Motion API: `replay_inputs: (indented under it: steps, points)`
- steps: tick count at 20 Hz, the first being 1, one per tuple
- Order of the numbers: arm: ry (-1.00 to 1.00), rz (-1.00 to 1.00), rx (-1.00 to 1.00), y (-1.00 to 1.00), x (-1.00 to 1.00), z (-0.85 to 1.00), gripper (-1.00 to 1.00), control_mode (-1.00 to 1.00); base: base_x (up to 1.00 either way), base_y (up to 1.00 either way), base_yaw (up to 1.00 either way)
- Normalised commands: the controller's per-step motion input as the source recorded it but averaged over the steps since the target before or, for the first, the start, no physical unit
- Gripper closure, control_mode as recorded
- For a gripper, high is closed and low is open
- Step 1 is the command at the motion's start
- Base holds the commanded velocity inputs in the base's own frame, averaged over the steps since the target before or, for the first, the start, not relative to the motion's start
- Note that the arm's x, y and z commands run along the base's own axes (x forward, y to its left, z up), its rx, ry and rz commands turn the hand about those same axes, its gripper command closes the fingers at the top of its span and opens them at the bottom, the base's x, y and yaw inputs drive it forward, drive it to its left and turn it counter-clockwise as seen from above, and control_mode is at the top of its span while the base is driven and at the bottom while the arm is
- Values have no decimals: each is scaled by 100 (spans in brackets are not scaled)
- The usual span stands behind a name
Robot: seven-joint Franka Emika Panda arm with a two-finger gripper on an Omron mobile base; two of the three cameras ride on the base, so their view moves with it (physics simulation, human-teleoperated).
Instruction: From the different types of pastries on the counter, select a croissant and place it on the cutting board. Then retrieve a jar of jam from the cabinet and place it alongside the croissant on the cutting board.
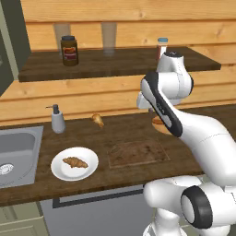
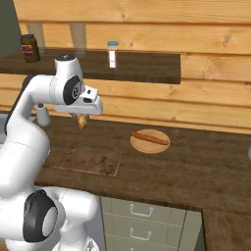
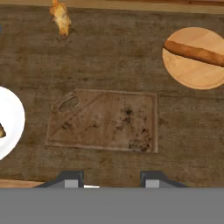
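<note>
Nearest the base cameras stands the white jointed robot arm (image 1: 184,129), raised over the dark wooden worktop (image 1: 120,173). Its gripper (image 3: 111,179) hangs above the worktop, looking straight down. The two small dark fingers (image 3: 70,178) are spread wide open, with bare air between them; they hold nothing and touch nothing.

Behind the worktop runs a dark wooden shelf (image 1: 115,64) against the plank wall. At the left end lies a grey steel sink (image 1: 18,154).

Directly below the hand lies the brown rectangular wooden cutting board (image 3: 103,120), flat and bare. Left of it sits a round white plate (image 1: 74,163) carrying a brown croissant (image 1: 75,162). Right of the board, set back, is a round pale wooden plate (image 3: 197,57) with a long brown baguette-like pastry (image 3: 194,53) lying across it.

Second to the plates in size come the small things: a grey soap dispenser (image 1: 57,120) stands beside the sink; a dark-lidded brown jar of jam (image 1: 69,50) stands on the shelf's left part; a small white bottle with a blue cap (image 2: 113,55) stands further right on the shelf. Smallest, a golden pastry piece (image 3: 61,18) lies on the worktop near the wall, well apart from the board.
</note>
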Motion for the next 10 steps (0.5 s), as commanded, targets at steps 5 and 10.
replay_inputs:
  steps: [5,10]
  points:
    - [-1,3,-4,34,-19,-3,-100,-100,0,0,0]
    - [-1,18,-10,100,-49,-18,-100,-100,0,0,0]
